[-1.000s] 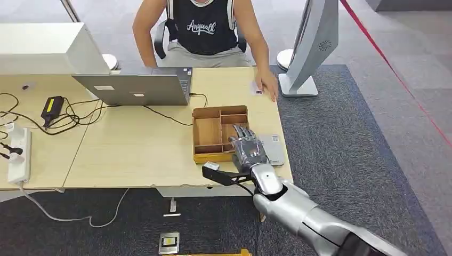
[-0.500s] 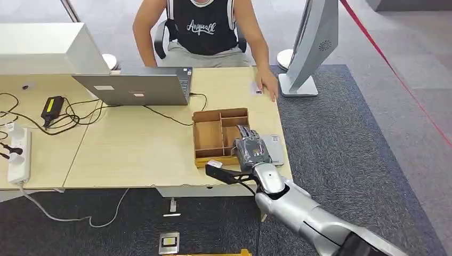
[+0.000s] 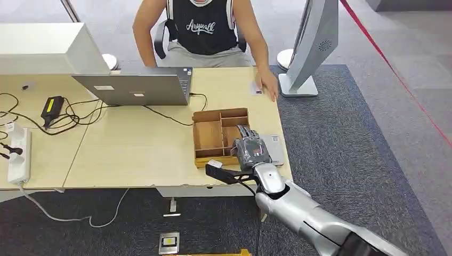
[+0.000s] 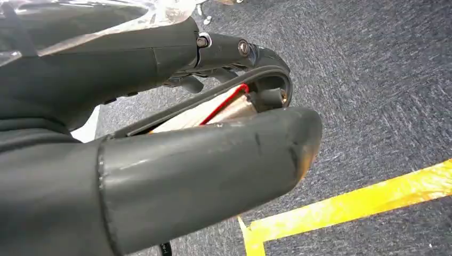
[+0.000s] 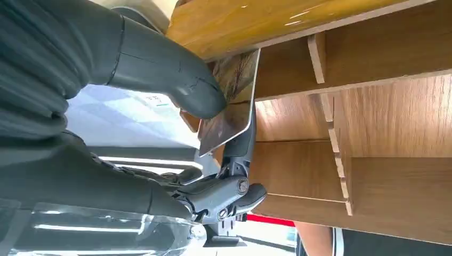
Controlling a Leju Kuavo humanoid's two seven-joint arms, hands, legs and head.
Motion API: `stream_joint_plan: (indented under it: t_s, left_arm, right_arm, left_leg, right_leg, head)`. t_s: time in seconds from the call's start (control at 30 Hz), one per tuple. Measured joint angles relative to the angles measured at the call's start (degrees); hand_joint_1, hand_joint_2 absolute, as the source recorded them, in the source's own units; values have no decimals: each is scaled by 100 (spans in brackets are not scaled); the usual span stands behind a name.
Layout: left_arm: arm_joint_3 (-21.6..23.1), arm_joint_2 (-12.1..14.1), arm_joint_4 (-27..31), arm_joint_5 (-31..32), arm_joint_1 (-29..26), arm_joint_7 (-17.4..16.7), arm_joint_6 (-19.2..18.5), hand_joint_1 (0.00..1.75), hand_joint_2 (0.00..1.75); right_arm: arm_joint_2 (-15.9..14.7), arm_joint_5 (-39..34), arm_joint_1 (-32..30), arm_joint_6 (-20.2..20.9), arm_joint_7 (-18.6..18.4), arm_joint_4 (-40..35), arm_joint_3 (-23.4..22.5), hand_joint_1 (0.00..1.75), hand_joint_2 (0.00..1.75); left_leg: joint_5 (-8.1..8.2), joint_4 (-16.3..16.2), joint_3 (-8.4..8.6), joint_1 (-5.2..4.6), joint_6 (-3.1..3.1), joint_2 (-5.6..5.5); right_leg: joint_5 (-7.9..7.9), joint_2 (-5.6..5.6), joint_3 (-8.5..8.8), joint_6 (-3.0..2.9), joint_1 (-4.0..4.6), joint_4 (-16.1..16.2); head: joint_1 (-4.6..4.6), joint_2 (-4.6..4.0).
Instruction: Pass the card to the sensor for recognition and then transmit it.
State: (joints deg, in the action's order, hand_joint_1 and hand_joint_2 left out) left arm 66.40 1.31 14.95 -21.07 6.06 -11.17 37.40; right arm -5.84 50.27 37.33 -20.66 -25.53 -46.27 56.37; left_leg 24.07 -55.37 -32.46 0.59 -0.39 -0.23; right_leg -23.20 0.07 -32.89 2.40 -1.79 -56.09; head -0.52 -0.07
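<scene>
My right hand (image 3: pixel 250 151) hovers over the right side of the wooden divided tray (image 3: pixel 208 136) at the desk's front right. In the right wrist view the thumb (image 5: pixel 160 69) and a finger pinch a shiny card (image 5: pixel 229 114) just above the tray's compartments (image 5: pixel 373 106). A flat grey sensor pad (image 3: pixel 275 149) lies on the desk right beside the tray, partly behind my hand. My left hand (image 4: pixel 186 165) hangs over the carpet, holding nothing, its fingers apart from the thumb.
A person (image 3: pixel 205 26) sits across the desk, one hand (image 3: pixel 267 85) resting by a small slip. A laptop (image 3: pixel 138 88), cables and a power strip (image 3: pixel 16 154) lie to the left. A white stand (image 3: pixel 312 48) rises at the far right corner. Yellow tape (image 4: pixel 346 202) marks the floor.
Over the last second my right hand shifted slightly right and toward the near edge, and the tray seems nudged a little. Nothing has visibly moved in the last half second.
</scene>
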Motion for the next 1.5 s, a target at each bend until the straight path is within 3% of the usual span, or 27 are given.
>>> stream_joint_plan:
  t_s: [0.1, 0.2, 0.47, 1.03, 1.33, 1.5]
  left_arm:
    - [0, -2, 0, 0, 0, 7, 0, 0, 0]
    - [0, -11, 0, 0, 0, 2, 0, 0, 0]
    - [0, -22, 0, 22, 0, 7, -2, 0, 0]
    - [0, -59, -9, -2, -4, 42, 0, 0, 0]
    - [0, -55, -9, 9, -2, 37, -2, 0, 0]
    - [4, -55, -9, 68, 6, 74, -9, 0, 0]
  right_arm:
    - [0, -15, -2, -44, 11, 11, 0, 162, 175]
    - [2, -20, -7, -116, 18, 24, 0, 175, 175]
    - [-35, 374, 46, -595, -199, -258, -61, 169, 175]
    - [-406, 1041, 445, -376, -651, -1893, -516, 175, 175]
    - [-509, 1097, 427, -179, -697, -2315, -619, 175, 175]
    - [-485, 918, 517, 15, -494, -2251, -623, 175, 175]
  left_leg:
    - [0, 0, 0, 0, 0, 0]
    - [0, 0, -1, 0, 0, 0]
    - [0, 0, -1, 0, 0, 0]
    - [0, -1, 1, 0, 0, 4]
    - [0, -1, 1, 0, 0, 4]
    - [0, -1, -1, 0, 0, 3]
  right_leg:
    - [0, 0, 0, 0, 0, 0]
    - [0, 0, 0, 0, 0, 0]
    - [0, 0, -1, 0, 0, -1]
    - [0, 0, 1, 0, 0, 0]
    - [0, 0, 1, 0, 0, -1]
    - [0, 0, 1, 0, 0, -1]
  head:
    - [0, 0]
    - [0, 0]
    - [0, 0]
    - [0, 0]
    - [0, 0]
    - [0, -2]
